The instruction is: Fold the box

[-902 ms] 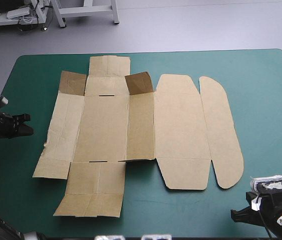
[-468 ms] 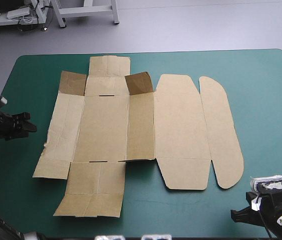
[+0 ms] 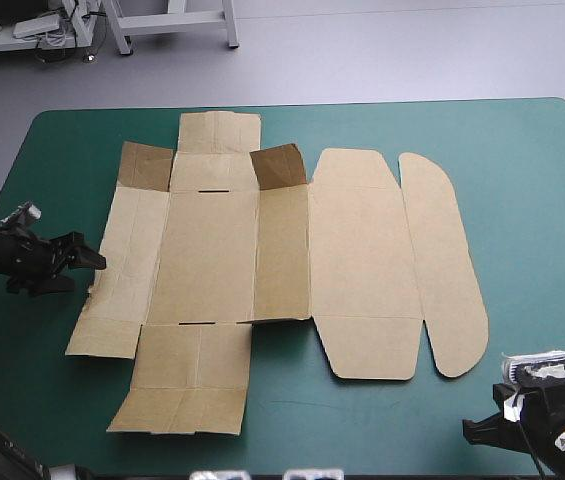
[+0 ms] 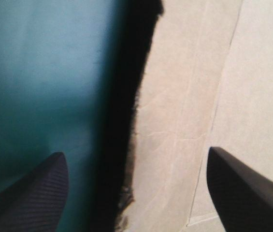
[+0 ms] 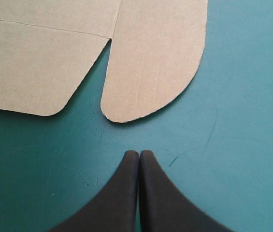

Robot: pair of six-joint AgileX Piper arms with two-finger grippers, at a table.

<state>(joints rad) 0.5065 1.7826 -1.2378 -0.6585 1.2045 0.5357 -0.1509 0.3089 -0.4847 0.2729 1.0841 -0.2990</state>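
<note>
Desk: What sort of premises do you have on screen?

Operator: I record a robotics lab or test room, not a home or a shop. Grounds: one table [image 3: 532,180] under a teal-green cover, the left arm [image 3: 7,252] and the right arm [image 3: 552,420] reaching in over its edges, and the box [image 3: 262,260], a flat brown sheet, laid on it.

Desk: Anything beyond the table?

Operator: I note a smooth grey floor [image 3: 412,50] and white metal frame legs [image 3: 229,28] past the far edge.
</note>
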